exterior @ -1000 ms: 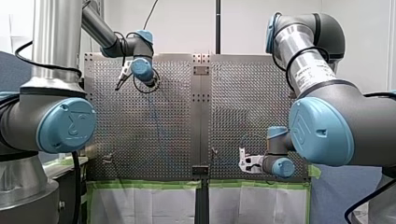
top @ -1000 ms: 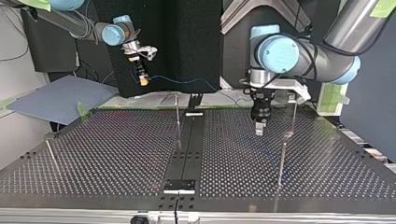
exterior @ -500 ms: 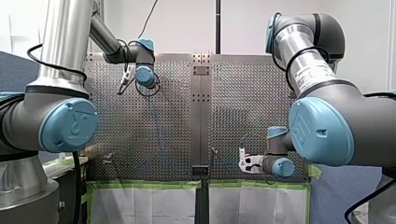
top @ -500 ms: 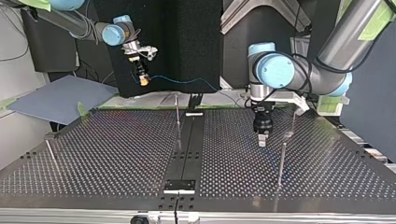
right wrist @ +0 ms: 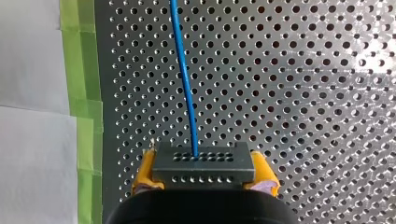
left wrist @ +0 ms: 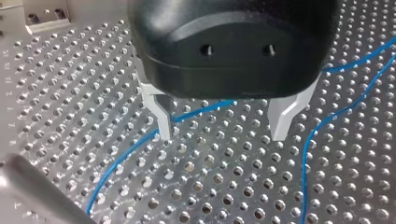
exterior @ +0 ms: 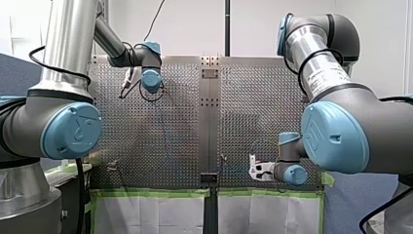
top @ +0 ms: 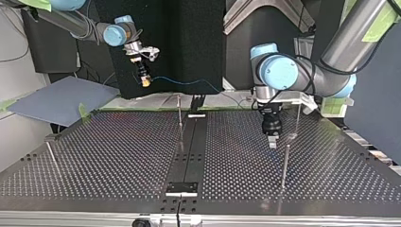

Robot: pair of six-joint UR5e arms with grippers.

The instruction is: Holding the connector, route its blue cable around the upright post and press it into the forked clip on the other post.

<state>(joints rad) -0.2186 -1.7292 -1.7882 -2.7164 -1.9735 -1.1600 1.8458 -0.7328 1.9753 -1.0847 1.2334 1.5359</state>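
The perforated tabletop (top: 118,156) carries several thin upright posts; which of them bears the forked clip cannot be determined. My right end effector (top: 144,79) is raised above the tabletop's back edge at the top view's left, its yellow pads (right wrist: 142,175) closed on the connector (right wrist: 204,164). My left end effector (left wrist: 222,127) hangs low over the tabletop, near a post (top: 285,163) at the top view's right, jaws spread and nothing gripped. The blue cable (right wrist: 184,79) leaves the connector's face, spans the air toward the back centre, and lies in loose curves on the tabletop under the left end effector, one run crossing beneath the gap between its fingers (left wrist: 161,119). Assessment: the hold on the connector is established. Routing around a post and seating in the clip both appear outstanding, since no view shows the cable against either.
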